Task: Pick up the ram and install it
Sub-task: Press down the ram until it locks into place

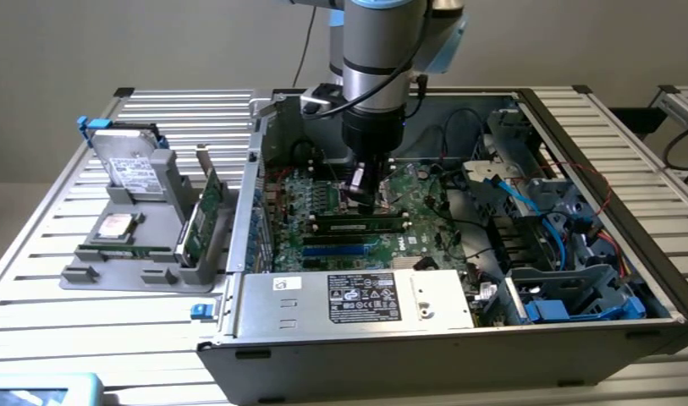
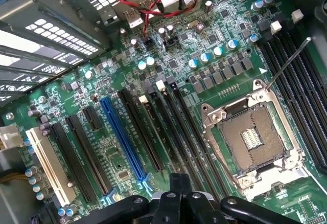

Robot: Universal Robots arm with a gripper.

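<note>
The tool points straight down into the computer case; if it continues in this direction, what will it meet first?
Most likely the ram seated in a memory slot on the motherboard: the tool hangs just above it, though depth is uncertain.

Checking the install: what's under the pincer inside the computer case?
Under the shut pincer the ram lies along a memory slot on the green motherboard. Whether it is fully seated is hidden.

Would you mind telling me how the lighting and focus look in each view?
Exterior view: soft, even light; the case interior is shadowed under the arm. Wrist view: the motherboard is evenly lit and sharp, with glare through the vent grille; the gripper is dark at the frame edge.
</note>
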